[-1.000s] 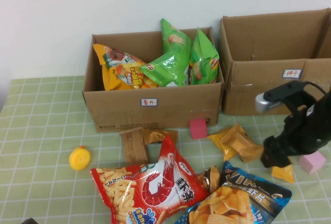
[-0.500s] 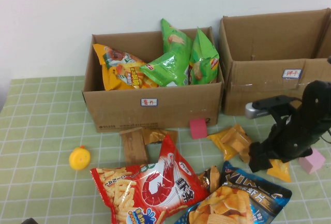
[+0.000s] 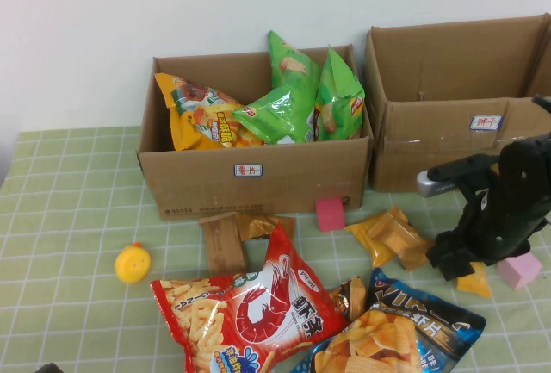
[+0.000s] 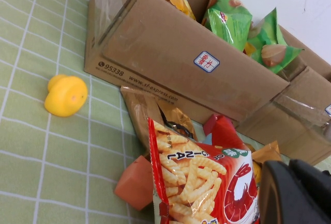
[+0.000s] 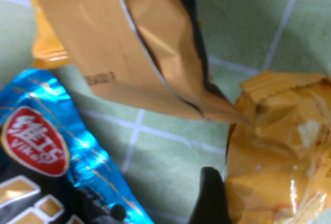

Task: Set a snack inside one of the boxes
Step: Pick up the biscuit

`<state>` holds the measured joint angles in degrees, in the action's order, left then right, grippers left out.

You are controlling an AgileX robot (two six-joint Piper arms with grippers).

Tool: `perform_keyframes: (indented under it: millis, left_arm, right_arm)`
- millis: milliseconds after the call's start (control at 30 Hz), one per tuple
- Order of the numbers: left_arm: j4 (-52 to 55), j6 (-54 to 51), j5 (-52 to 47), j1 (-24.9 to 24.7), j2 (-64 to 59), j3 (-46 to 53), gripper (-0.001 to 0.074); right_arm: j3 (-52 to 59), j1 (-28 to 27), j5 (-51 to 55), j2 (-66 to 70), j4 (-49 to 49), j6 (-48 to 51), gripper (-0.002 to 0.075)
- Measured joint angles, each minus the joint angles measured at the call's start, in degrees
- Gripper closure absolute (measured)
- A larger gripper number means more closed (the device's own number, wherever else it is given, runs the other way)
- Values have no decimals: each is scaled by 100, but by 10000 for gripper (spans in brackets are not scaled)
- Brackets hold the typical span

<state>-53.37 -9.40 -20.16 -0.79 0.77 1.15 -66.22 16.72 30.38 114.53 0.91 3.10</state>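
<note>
While the snack lies on the desk (image 3: 69,218):
Right pincer (image 3: 454,263): over small orange packet (image 3: 474,282), grip unclear; centre, close squarely.
Left pincer (image 4: 297,195): parked, state unclear.

Taking the labelled box (image 3: 258,179) as landmark: a second box (image 3: 456,106) is set to its right, snack bags (image 3: 284,97) are held inside, loose packets (image 3: 250,313) are spread before it.

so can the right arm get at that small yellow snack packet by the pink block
Probably yes: the right claw hangs right at the small yellow packet, nothing covering it. The left claw sits raised near the red shrimp chips bag.
</note>
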Motion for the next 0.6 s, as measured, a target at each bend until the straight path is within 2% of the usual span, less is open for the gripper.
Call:
perform_keyframes:
  millis: [133,200,233,367,600]
  left_arm:
    - [0,0,0,0,0,0,736]
    - [0,0,0,0,0,0,736]
    - [0,0,0,0,0,0,736]
    - [0,0,0,0,0,0,736]
    - [0,0,0,0,0,0,736]
  right_arm:
    - [-11,0,0,135,55,-53,250]
    - [-11,0,0,195,79,-90,286]
    - [-11,0,0,210,79,-103,313]
    - [-11,0,34,162,82,-116,519]
    - [-77,0,292,-778,92,-91,531]
